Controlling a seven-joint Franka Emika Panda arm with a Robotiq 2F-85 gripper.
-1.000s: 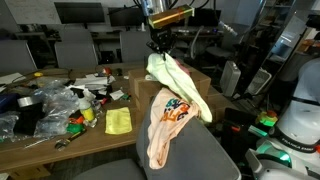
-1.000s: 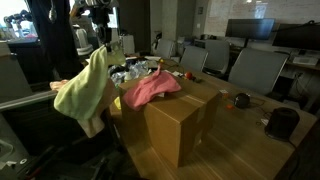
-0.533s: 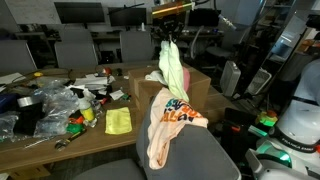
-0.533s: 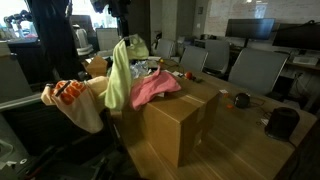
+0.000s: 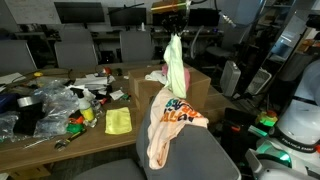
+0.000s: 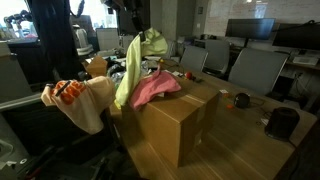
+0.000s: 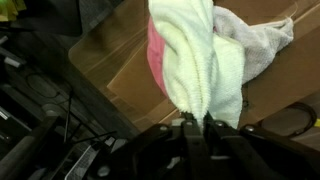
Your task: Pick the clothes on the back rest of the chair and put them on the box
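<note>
My fingers [image 7: 195, 128] clench the yellow garment [image 5: 175, 65]; it hangs lengthwise straight down from them, upper centre of frame, over the box [image 6: 175, 125].

Place: office-like lab workspace
Screens: rows of dark monitors [image 5: 80, 12] along the back
Seating: grey office chairs [image 5: 72, 47] at desks
Worktop: long wooden table [image 5: 95, 138] cluttered with tools, wires, bags

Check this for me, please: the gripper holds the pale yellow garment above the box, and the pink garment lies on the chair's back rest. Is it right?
Not fully. The pink garment lies on the box, not on the back rest, as an exterior view shows. The gripper does hold the pale yellow garment above the box.
</note>
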